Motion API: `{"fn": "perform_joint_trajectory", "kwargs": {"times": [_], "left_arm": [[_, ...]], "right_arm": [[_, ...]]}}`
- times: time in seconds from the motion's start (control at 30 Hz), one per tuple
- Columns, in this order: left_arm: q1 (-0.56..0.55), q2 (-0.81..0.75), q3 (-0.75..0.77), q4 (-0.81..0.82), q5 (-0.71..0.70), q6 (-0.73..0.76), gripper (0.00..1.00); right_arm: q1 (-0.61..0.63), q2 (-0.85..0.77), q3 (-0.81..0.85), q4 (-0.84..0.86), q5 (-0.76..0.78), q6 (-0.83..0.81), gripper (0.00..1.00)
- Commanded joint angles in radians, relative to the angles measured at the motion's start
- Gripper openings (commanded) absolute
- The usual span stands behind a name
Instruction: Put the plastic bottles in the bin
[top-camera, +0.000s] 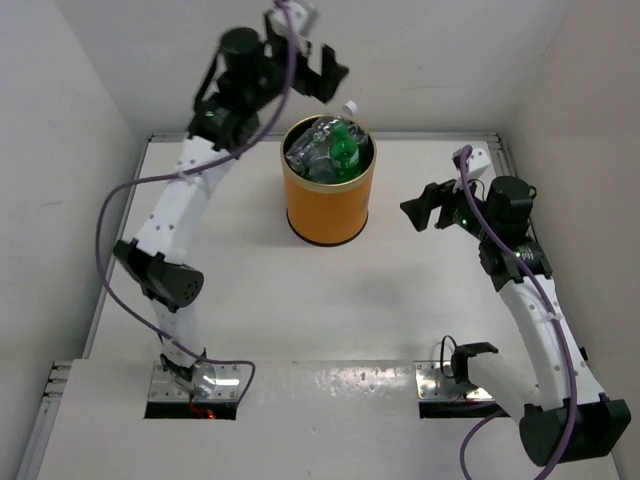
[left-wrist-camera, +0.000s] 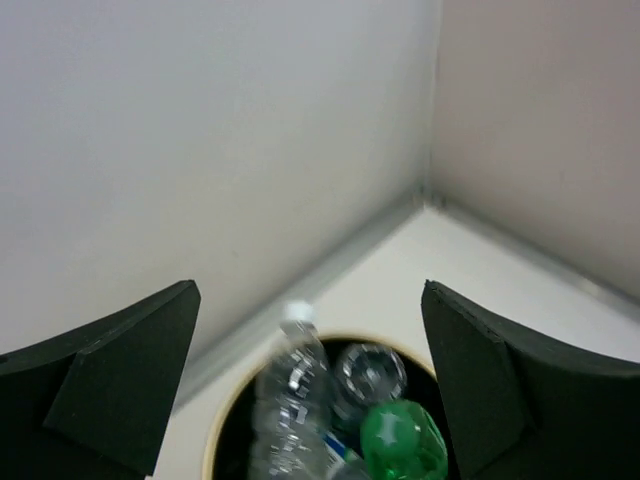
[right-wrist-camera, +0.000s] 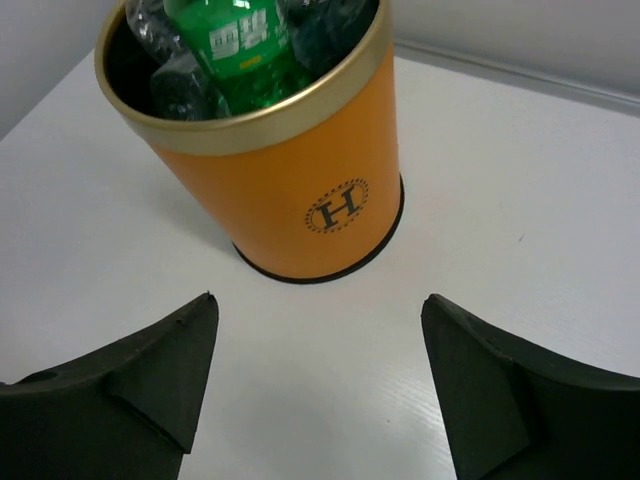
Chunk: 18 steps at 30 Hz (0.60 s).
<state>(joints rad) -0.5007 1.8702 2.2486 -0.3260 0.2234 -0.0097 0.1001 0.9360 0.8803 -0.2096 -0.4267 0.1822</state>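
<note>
Above bin's (top-camera: 325, 212) far rim, L claw (top-camera: 305, 52) agape, bottles (top-camera: 343, 150) inside.

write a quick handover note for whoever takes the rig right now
Left gripper: open, empty, raised over the far side of the bin.
Right gripper: open, empty, to the right of the bin and pointed at it.
Bottles: every one in view is inside the bin, among them a green bottle and a clear bottle whose white cap sticks up above the rim.
Done: no bottle shows on the table in any view, so the job looks finished.
Left: perhaps check that the clear bottle sits safely, then draw both arms back.
</note>
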Motion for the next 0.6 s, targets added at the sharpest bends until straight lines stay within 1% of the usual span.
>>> {"fn": "perform_joint_trajectory", "kwargs": {"times": [0.0, 0.03, 0.07, 0.1, 0.13, 0.17, 0.2, 0.23, 0.27, 0.3, 0.33, 0.37, 0.4, 0.43, 0.5, 0.57], "left_arm": [[0.089, -0.092, 0.131, -0.099, 0.057, -0.094, 1.0], [0.111, -0.126, 0.094, -0.111, 0.057, -0.095, 1.0], [0.151, -0.156, 0.012, -0.129, 0.047, -0.095, 1.0], [0.168, -0.181, -0.024, -0.212, 0.021, -0.095, 1.0], [0.189, -0.216, -0.059, -0.261, -0.017, -0.095, 1.0], [0.239, -0.236, -0.167, -0.307, -0.031, -0.081, 1.0], [0.272, -0.262, -0.241, -0.338, -0.032, -0.081, 1.0], [0.304, -0.288, -0.315, -0.381, -0.032, -0.053, 1.0], [0.362, -0.345, -0.392, -0.39, 0.0, -0.04, 1.0], [0.384, -0.376, -0.538, -0.39, 0.001, -0.03, 1.0], [0.404, -0.403, -0.6, -0.39, 0.001, -0.006, 1.0], [0.422, -0.428, -0.654, -0.39, 0.036, 0.005, 1.0], [0.457, -0.477, -0.74, -0.39, 0.054, 0.017, 1.0], [0.474, -0.5, -0.78, -0.38, 0.054, 0.017, 1.0], [0.52, -0.54, -0.871, -0.36, 0.102, 0.017, 1.0], [0.545, -0.585, -0.911, -0.328, 0.122, 0.017, 1.0]], "right_arm": [[-0.01, -0.034, 0.089, -0.013, 0.066, 0.014, 0.83], [-0.016, -0.034, 0.101, -0.06, 0.115, 0.017, 0.87], [-0.022, -0.025, 0.114, -0.086, 0.129, 0.022, 0.88], [-0.026, -0.017, 0.146, -0.115, 0.141, 0.029, 0.9], [-0.049, -0.01, 0.181, -0.226, 0.158, 0.031, 0.93], [-0.063, 0.018, 0.196, -0.264, 0.158, 0.03, 0.95], [-0.089, 0.029, 0.216, -0.328, 0.158, 0.022, 0.96], [-0.095, 0.032, 0.224, -0.356, 0.158, 0.011, 0.96], [-0.137, 0.041, 0.214, -0.39, 0.152, -0.004, 0.99], [-0.163, 0.044, 0.204, -0.405, 0.146, -0.01, 0.99], [-0.174, 0.046, 0.171, -0.409, 0.14, -0.038, 0.99], [-0.197, 0.044, 0.158, -0.412, 0.134, -0.044, 0.99], [-0.204, 0.044, 0.134, -0.413, 0.135, -0.049, 0.99], [-0.212, 0.047, 0.114, -0.41, 0.134, -0.046, 0.99], [-0.238, 0.049, 0.094, -0.393, 0.121, -0.043, 0.99], [-0.255, 0.041, 0.074, -0.38, 0.108, -0.036, 0.99]]}}
